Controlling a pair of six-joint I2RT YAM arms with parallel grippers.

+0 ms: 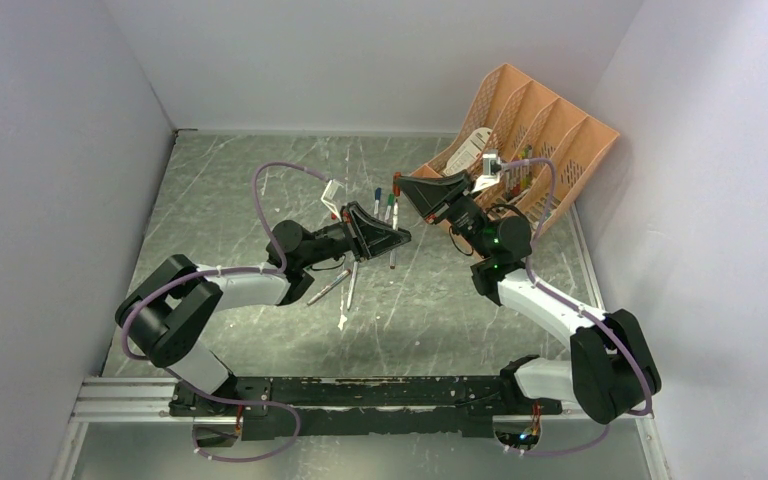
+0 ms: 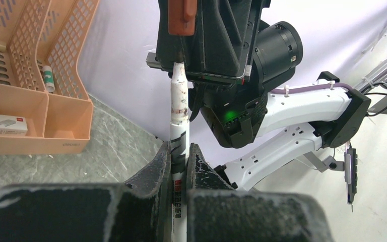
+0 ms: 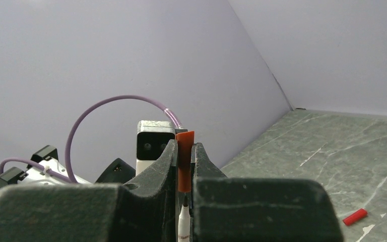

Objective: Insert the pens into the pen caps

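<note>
A grey-green marbled tabletop (image 1: 440,300) is boxed in by plain pale walls (image 1: 50,150), with a slotted orange plastic organiser (image 1: 550,130) in the far right corner. The left gripper (image 2: 179,154) is clamped on a whitish-grey pen barrel (image 2: 178,106) that juts beyond its jaws. The barrel is stained reddish near the narrow tip and has black print lower down. The right gripper (image 3: 184,151) pinches a stubby orange-red cap (image 3: 185,164) — the pen's tip sits in line, just at its mouth. More pens (image 1: 328,288) lie on the table below the left jaws, and a loose red cap (image 3: 355,217) lies off to one side of the right jaws.
</note>
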